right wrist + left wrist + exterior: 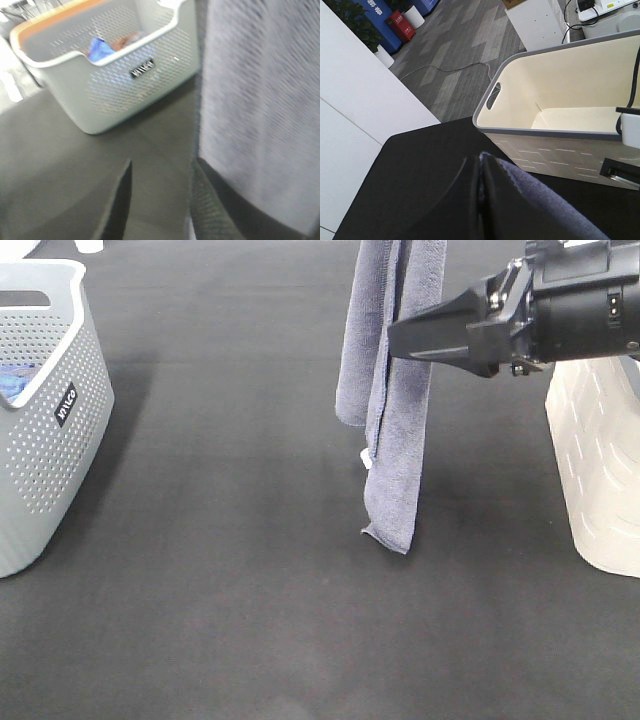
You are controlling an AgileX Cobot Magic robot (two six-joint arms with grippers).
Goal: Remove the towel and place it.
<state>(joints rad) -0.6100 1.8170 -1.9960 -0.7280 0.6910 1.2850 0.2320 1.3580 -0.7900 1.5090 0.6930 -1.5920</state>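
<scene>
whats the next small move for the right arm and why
Probably nudge the right gripper sideways so the towel comes between its open jaws: the left gripper holds the towel up, and the cloth hangs beside one finger, not in the gap.

Towel (pixel 392 390): greyish-lavender, fuzzy cloth
Pose: hanging upright, folded lengthwise
Tag (pixel 366 456): small, white, on its edge
Place: over the dark tabletop (pixel 250 590)

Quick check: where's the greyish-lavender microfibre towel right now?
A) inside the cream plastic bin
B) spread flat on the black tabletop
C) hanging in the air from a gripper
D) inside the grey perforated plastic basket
C: the towel hangs in long vertical folds over the black tabletop, with its top pinched in the shut left gripper.
</scene>
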